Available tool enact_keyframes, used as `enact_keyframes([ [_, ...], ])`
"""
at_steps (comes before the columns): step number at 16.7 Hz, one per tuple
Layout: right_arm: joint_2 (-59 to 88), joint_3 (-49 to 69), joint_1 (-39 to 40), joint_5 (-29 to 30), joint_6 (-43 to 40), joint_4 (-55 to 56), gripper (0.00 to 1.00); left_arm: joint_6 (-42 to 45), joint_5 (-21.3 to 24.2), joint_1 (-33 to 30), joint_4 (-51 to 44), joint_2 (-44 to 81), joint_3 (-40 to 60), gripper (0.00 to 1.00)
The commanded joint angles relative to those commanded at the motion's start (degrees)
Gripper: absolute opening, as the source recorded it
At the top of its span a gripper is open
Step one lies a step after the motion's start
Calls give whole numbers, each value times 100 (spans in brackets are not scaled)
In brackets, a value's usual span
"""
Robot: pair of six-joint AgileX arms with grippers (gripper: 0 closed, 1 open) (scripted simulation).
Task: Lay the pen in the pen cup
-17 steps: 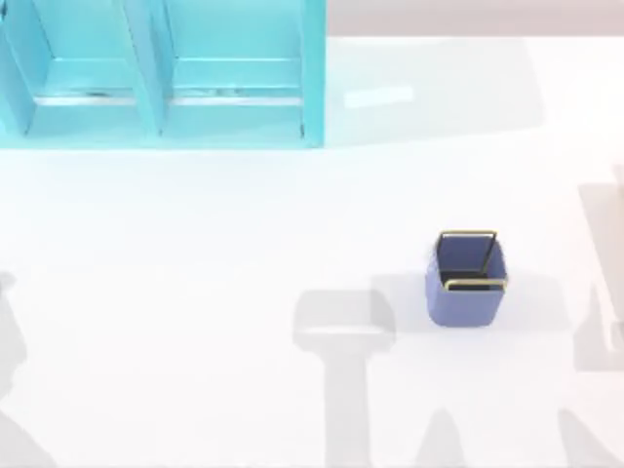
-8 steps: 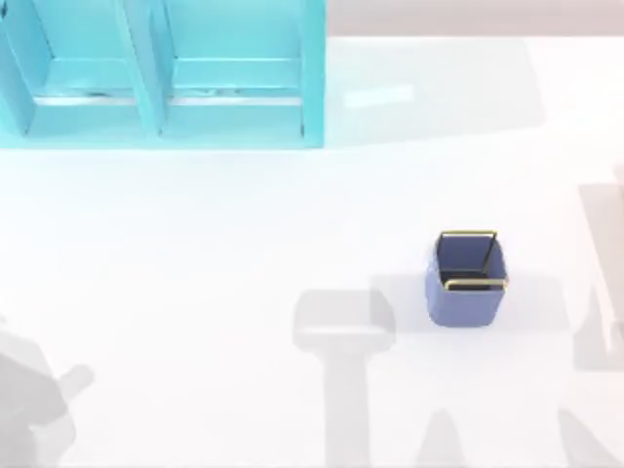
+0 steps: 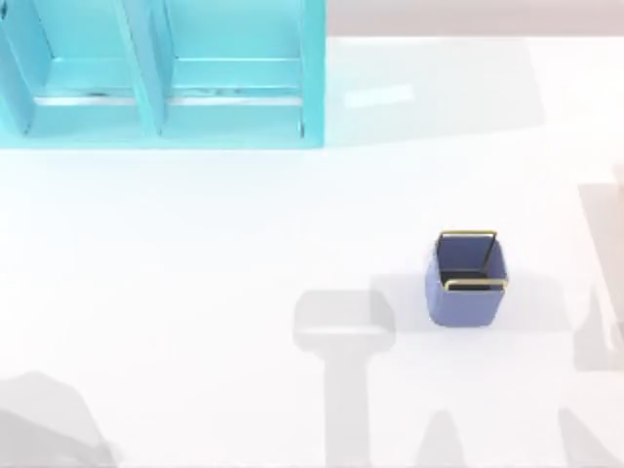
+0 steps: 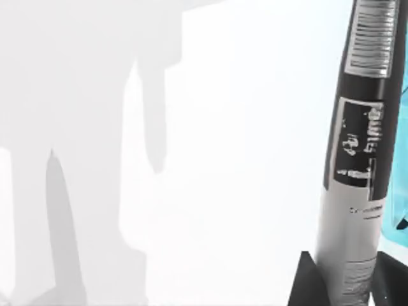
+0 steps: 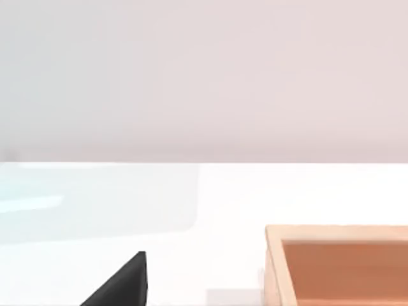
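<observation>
Over at the far left of the table (image 3: pixel 195 253), the turquoise shelf unit (image 3: pixel 161 73) stands along the back edge, its two open bays facing the camera. From the left wrist camera, the pen (image 4: pixel 357 159) fills the side of the frame: black barrel with a printed label and barcode, grey lower section, held between the dark fingers (image 4: pixel 305 284) of the left gripper (image 4: pixel 341 287), which is clamped on it, with a sliver of turquoise right behind it. Well to the right of the shelf unit and nearer the front sits the pen cup (image 3: pixel 466 278), periwinkle blue, upright, gold wire rim, alone on the white surface. Further right again, the right wrist camera shows one dark fingertip (image 5: pixel 121 284) of the right gripper low over the table, near a wooden box (image 5: pixel 338 264); whether those jaws are apart or together, nobody can tell.
</observation>
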Motion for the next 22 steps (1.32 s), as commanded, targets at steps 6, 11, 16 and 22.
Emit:
enact_keyframes([
  [6, 0, 0, 0, 0, 0, 0, 100, 47, -310, -314, 173, 197, 79, 0],
  [11, 0, 0, 0, 0, 0, 0, 100, 288, -1729, -1795, 933, 1042, 444, 0],
  [16, 0, 0, 0, 0, 0, 0, 100, 665, -3988, -4180, 2043, 2403, 1081, 0],
  [22, 0, 0, 0, 0, 0, 0, 100, 1095, -7308, -7462, 3609, 4227, 2268, 0],
])
